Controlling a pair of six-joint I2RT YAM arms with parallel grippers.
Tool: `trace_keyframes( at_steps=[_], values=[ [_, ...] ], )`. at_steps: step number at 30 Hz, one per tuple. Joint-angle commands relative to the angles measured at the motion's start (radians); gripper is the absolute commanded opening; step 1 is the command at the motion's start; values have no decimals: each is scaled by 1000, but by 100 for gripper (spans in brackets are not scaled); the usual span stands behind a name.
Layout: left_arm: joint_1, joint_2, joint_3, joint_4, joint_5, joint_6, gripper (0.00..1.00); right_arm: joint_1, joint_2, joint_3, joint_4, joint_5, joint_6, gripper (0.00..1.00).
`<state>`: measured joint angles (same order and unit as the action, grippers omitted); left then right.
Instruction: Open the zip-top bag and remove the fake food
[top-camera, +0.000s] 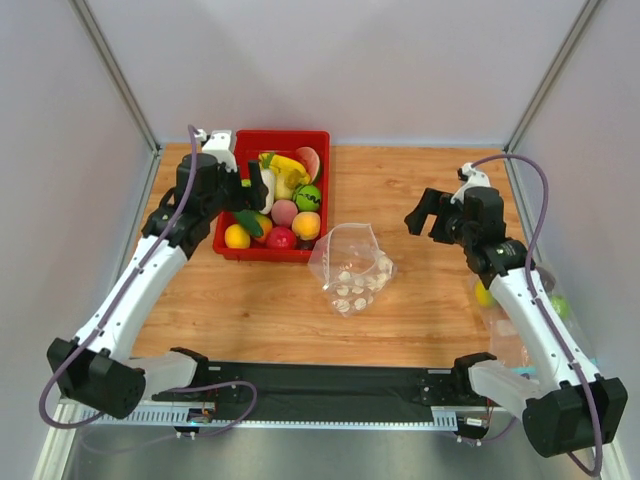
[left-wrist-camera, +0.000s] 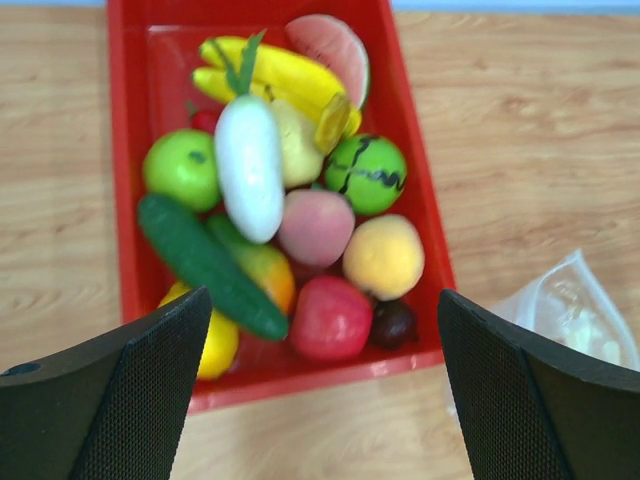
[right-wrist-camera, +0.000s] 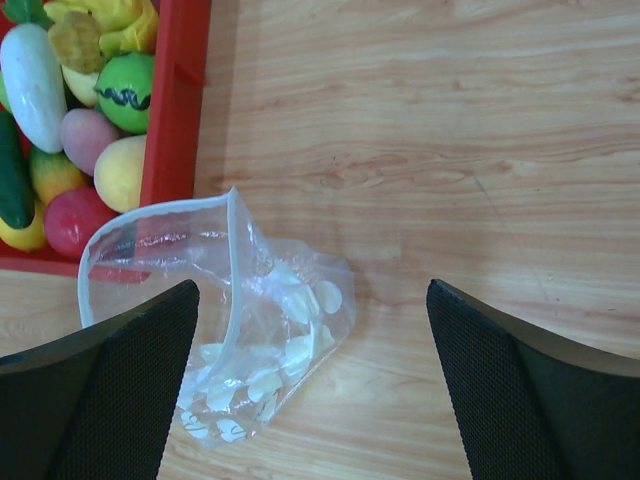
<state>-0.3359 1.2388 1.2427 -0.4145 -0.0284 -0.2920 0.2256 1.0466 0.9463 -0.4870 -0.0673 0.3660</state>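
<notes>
Zip-top bag (top-camera: 352, 268) lies apart from right fingers (right-wrist-camera: 530, 400).

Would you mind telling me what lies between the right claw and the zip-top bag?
Nothing lies there. In the top view, only a bare stretch of the wooden table separates the open right claw from the zip-top bag.

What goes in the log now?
zip-top bag: open, beside red tray | cucumber: in tray | left tool: open, empty | right tool: open, empty

Clear glossy bag (right-wrist-camera: 250, 330), wood-grain table (right-wrist-camera: 450, 150)
</notes>
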Motion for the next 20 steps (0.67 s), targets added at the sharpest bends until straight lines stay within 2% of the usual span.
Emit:
trace_keyframes(
  at_steps=[1, 10, 20],
  values=[
    [1, -105, -25, -119, -77, 36, 99, -48, -14, 54, 42, -32, -22, 98],
    [1, -229, -49, -228, -117, 44, 99, -126, -74, 45, 25, -35, -38, 100],
    [1, -246, -34, -259, -122, 54, 99, -140, -83, 31, 18, -37, -44, 100]
  ],
)
